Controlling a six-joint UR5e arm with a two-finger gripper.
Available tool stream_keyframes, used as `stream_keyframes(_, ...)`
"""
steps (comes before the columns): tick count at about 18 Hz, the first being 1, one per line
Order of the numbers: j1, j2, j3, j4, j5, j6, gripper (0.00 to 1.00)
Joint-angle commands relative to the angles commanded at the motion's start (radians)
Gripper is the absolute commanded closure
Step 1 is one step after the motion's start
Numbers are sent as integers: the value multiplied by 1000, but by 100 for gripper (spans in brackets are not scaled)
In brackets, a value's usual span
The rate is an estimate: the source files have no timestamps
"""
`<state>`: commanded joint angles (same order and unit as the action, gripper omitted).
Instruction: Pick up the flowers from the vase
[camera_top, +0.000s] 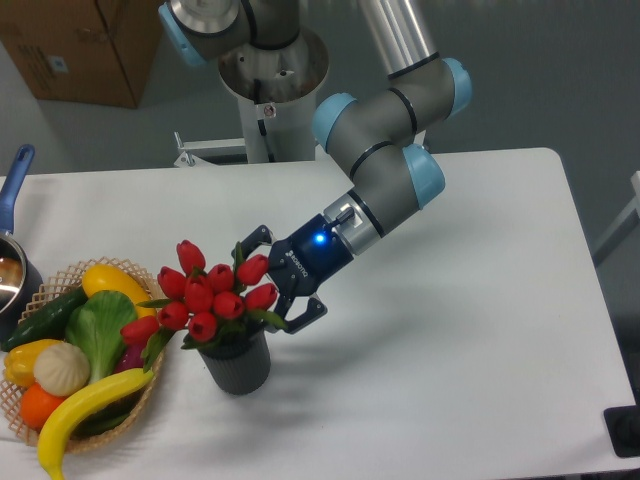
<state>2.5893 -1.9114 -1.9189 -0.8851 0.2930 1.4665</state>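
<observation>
table: white, we see it cut off at left and bottom edges
arm: grey with blue joint caps, reaches down-left toward the flowers; upper links run out of frame at top
basket: wicker, left edge of table, fruit and veg inside, partly cropped; some buds overhang its rim
flowers: bunch of red closed tulip buds, green leaves, stems down in the vase; bunch tilts left toward the basket; stems hidden by buds and vase rim
vase: dark ribbed cylinder, upright on the table just right of the basket; mouth covered by leaves
gripper: black, blue light on the wrist, fingers spread apart, one above and one below the right side of the bunch; we can't tell whether either tip touches the buds, tips partly hidden behind them
pot: far left, blue handle, mostly cut off
</observation>
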Motion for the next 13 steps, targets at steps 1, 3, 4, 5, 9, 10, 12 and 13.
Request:
stream_keyframes(1, 0, 11, -5, 0, -2, 0, 100)
stream_keyframes(3, -2, 17, -5, 0, -2, -11, 100)
stream_keyframes(4, -2, 25, -6, 0, -3, -12, 100)
stream_keyframes(5, -5, 34, -8, -2, -6, -15, 100)
stream_keyframes(9, -11, 74, -5, -3, -52, -66, 100)
stream_keyframes(10, -11, 87, -3, -3, -60, -78, 100)
stream_keyframes(12, -11, 104, 6, -3, -74, -109, 100)
stream_keyframes(13, -11, 112, 11, -3, -80, -123, 100)
